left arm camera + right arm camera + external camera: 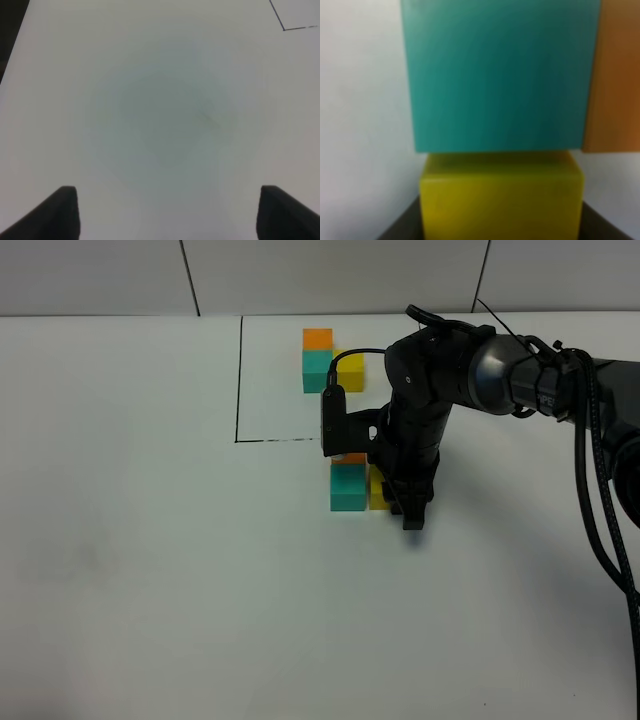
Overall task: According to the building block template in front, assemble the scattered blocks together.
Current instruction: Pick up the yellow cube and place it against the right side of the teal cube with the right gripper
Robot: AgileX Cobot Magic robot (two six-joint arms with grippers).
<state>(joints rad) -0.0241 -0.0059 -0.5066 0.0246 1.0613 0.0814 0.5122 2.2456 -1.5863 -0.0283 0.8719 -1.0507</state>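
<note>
The building block template [322,365], an orange, teal and yellow cluster, sits at the back inside a thin black frame [240,380]. In front of the frame the scattered blocks lie together: teal [348,487], orange [348,457] behind it, and yellow [377,490] to its right. My right gripper [412,517] points down at the yellow cube's right side with the cube gripped between its fingers. The right wrist view shows the yellow cube [500,200] close to the teal one [500,75], with orange [615,85] beside the teal. My left gripper [172,212] is open over bare table.
The right arm [470,370] and its black cable [600,500] reach in from the right across the frame's right part. A corner of the frame line [295,28] shows in the left wrist view. The white table [150,570] stretches out to the left and front.
</note>
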